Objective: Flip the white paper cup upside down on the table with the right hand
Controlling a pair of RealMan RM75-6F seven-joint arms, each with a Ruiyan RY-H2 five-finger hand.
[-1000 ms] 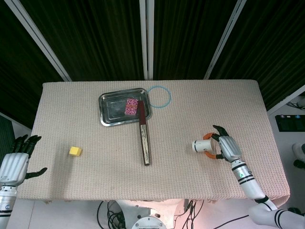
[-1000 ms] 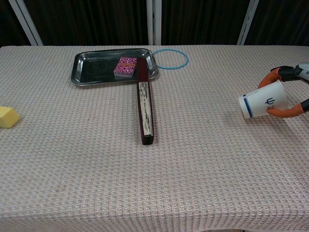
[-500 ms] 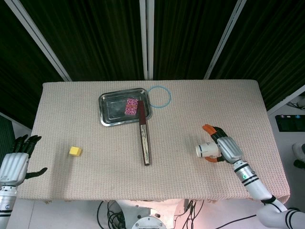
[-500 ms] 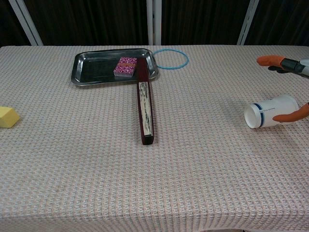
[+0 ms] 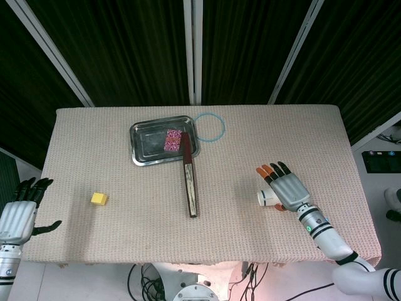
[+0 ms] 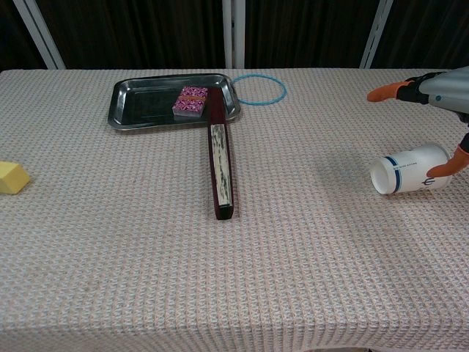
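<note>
The white paper cup (image 6: 409,169) lies on its side on the table's right part, its round white end facing left and a blue mark on its wall. In the head view only the cup's left end (image 5: 265,198) shows from under my right hand (image 5: 288,190). That hand hovers flat over the cup with fingers spread. Its orange fingertips (image 6: 382,92) stretch out well above the cup, and the thumb (image 6: 460,155) touches the cup's right end. My left hand (image 5: 19,212) hangs open off the table's left edge.
A steel tray (image 5: 145,142) with a pink patterned card pack (image 5: 172,139) sits at the back. A long dark folded fan (image 5: 190,179) runs from the tray toward the front. A blue ring (image 5: 210,126) lies right of the tray, a yellow block (image 5: 98,199) far left.
My right hand has let the cup down onto its side and spread its fingers flat above it. The cup shifted slightly toward the front. The left hand stayed still.
</note>
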